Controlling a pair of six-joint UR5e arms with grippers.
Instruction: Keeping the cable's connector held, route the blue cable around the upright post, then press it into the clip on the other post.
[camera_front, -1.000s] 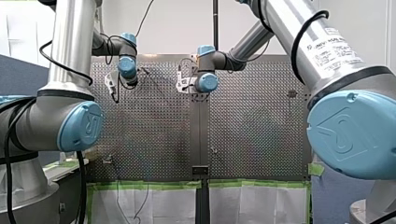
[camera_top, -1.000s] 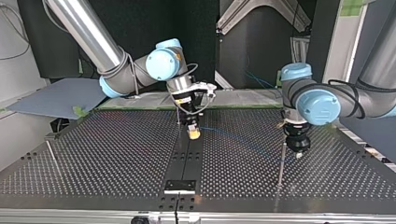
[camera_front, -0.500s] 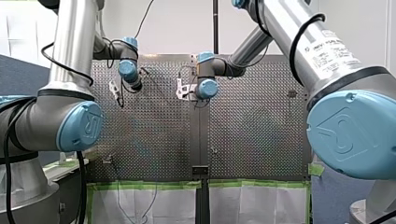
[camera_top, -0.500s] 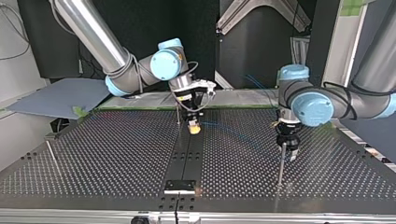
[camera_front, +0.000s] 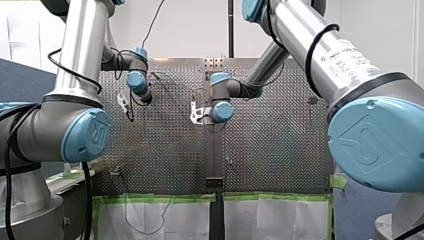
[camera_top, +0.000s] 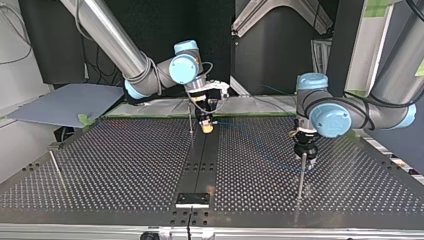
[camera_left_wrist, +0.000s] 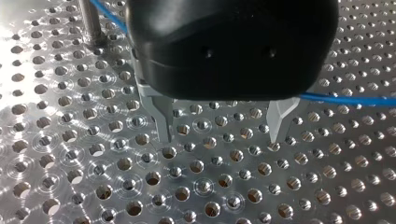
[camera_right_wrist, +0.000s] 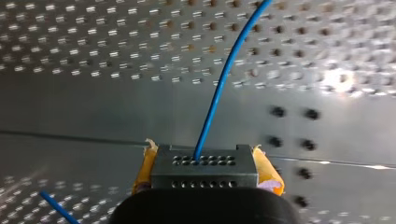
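Connector (camera_right_wrist: 205, 175) sits clamped in right gripper (camera_right_wrist: 205, 163); left gripper (camera_left_wrist: 219, 137) hangs spread wide beside the post (camera_left_wrist: 90, 23), cable (camera_left_wrist: 345, 99) behind it.

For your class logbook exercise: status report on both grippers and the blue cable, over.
Right gripper, jaws shut on connector. Left gripper, jaws open, empty, beside post. Blue cable runs past that post. No obstruction seen.

A white wall (camera_front: 190, 25) stands beyond the perforated surface (camera_front: 165, 145), far behind both arms' jaws. Short of the jaws, green tape (camera_front: 160, 198) edges the surface above white sheets (camera_front: 185, 220). Outward of my right arm's jaws lies a grey-blue board (camera_top: 65, 102) before dark panels (camera_top: 45, 55).
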